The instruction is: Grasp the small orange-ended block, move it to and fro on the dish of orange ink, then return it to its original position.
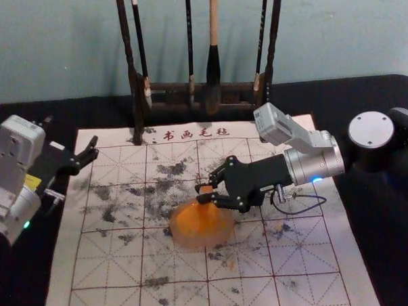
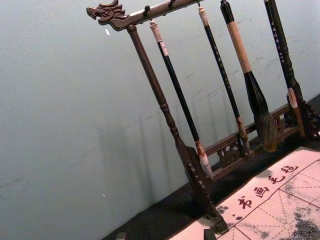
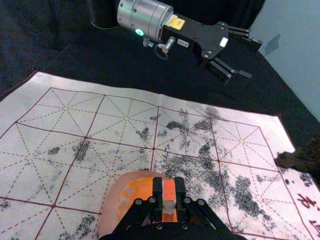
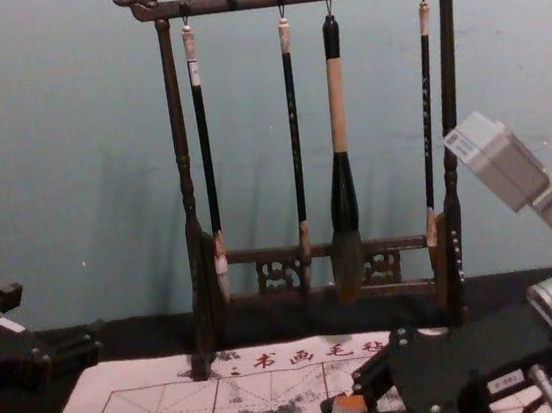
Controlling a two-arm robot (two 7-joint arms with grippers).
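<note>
While the left gripper [image 1: 71, 131] hangs at the left of the head view, its two fingers spread apart with nothing between them, a pale writing mat [image 1: 94, 266] marked with red grid lines and dark smudges stretches across the middle and lower frame. Further right, at the upper middle, stands the dark wooden brush rack [image 1: 134, 75], with brushes hanging from it, a thick one [image 1: 214, 64] among them. Below, near the centre, sits the round, pale dish [image 1: 187, 242], its inside coloured by bright orange ink [image 1: 201, 219]. At the dish's upper edge in the head view is the small block [image 3: 169, 190], clamped between the fingers of the right gripper [image 1: 201, 194], which reaches in from the right. In the right wrist view the block has a flat orange face and a pale grey, slightly shiny part next to it; in the chest view it sits low, just right of centre, orange above and pale toward its left side. Whether it touches the ink cannot be told.
</note>
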